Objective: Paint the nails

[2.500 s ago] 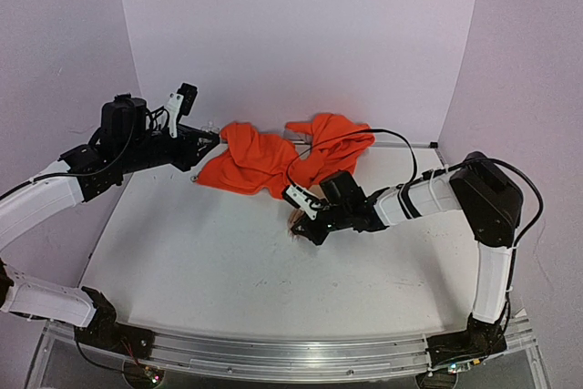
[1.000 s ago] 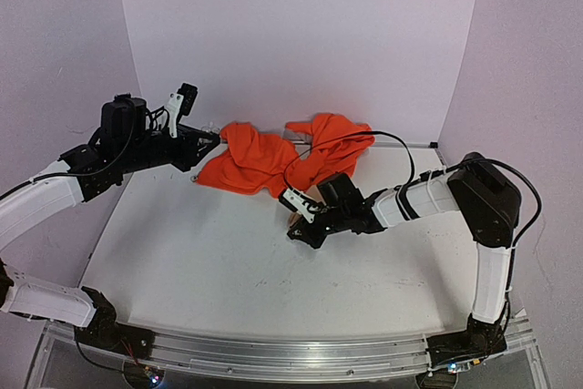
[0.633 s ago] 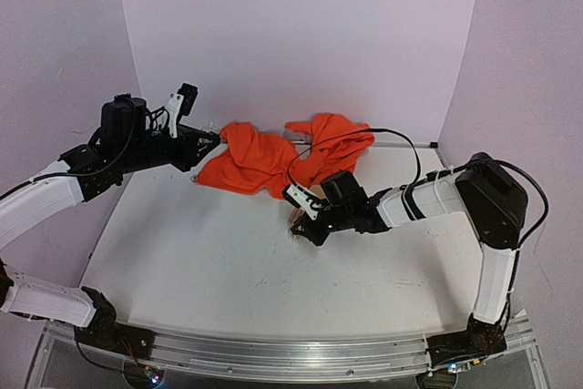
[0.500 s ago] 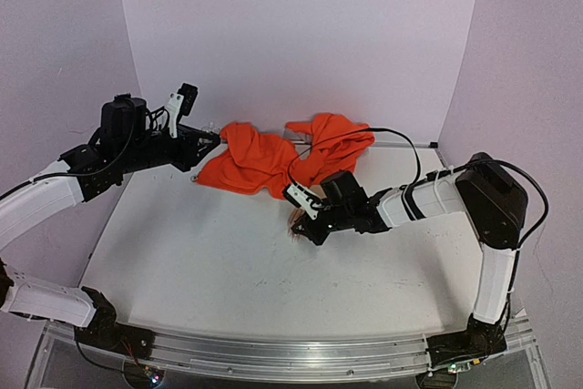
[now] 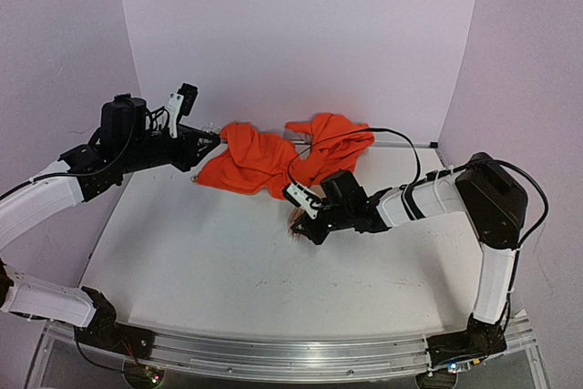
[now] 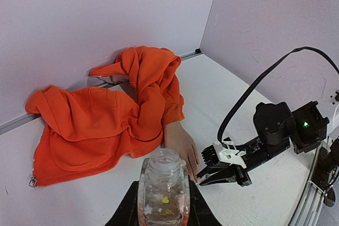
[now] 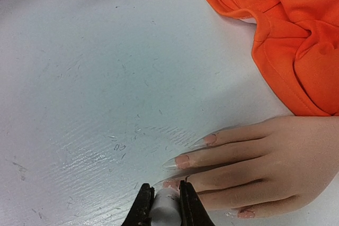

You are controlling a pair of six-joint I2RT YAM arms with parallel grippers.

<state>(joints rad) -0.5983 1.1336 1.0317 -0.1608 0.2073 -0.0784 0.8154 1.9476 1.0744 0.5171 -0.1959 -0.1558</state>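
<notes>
A flesh-coloured mannequin hand [image 7: 265, 157] lies palm down on the white table, its wrist in an orange sleeve [image 7: 296, 41]. The nails [image 7: 183, 160] are long, pale and glossy, with pinkish bases. My right gripper [image 7: 166, 199] is shut on a small white cylinder [image 7: 166, 209], whose tip sits over a middle nail [image 7: 170, 184]. From above, that gripper [image 5: 298, 234] covers the fingertips of the hand [image 5: 297, 218]. My left gripper [image 6: 163, 205] is raised at the back left, shut on a clear glitter bottle [image 6: 164, 183] with an open neck.
The orange garment [image 5: 273, 157] lies bunched against the back wall. A black cable [image 5: 392, 138] loops over it from the right arm. White table surface [image 5: 228, 261] stretches in front of the hand. Walls stand close on the left, back and right.
My right gripper has shifted slightly right and back along the fingertips, still holding the white cylinder. The left arm and its bottle have not moved.
</notes>
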